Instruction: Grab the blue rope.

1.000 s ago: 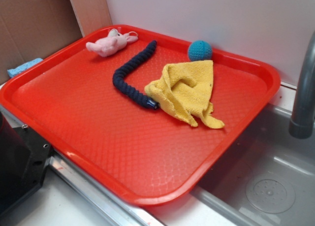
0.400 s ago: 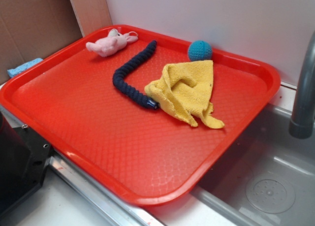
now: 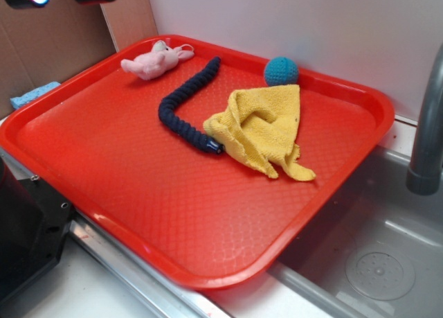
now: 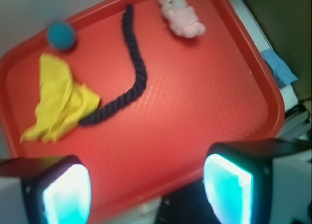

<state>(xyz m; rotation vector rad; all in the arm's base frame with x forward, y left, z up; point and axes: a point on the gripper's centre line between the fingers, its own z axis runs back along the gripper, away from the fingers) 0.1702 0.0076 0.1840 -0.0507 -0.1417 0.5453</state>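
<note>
The red plastic tray (image 3: pixel 208 214) fills most of the scene, sitting over the edge of a steel sink (image 3: pixel 374 262) with a grey faucet post (image 3: pixel 426 138) at the right, and everything the task concerns lies on its far half. The gripper (image 4: pixel 146 187) is high above the left side of the tray: in the wrist view its two glowing fingertip pads (image 4: pixel 66 197) stand wide apart with bare tray between them, so it is open and holds nothing, and in the exterior view only its tips show at the top left corner. The yellow cloth (image 3: pixel 263 127) lies crumpled right of centre. The blue rope (image 3: pixel 178 103) runs from near the back rim down in a hooked curve, its capped near end touching the edge of the cloth and its far end just beside the pink plush bunny (image 3: pixel 154 60), without clearly touching it. The teal crocheted ball (image 3: pixel 281 71) sits behind the cloth near the rim. Judging by this, nothing of the grab is done: the rope is untouched and well apart from the fingers, so the approach, the descent over the rope's open middle stretch and the closing all remain.
</note>
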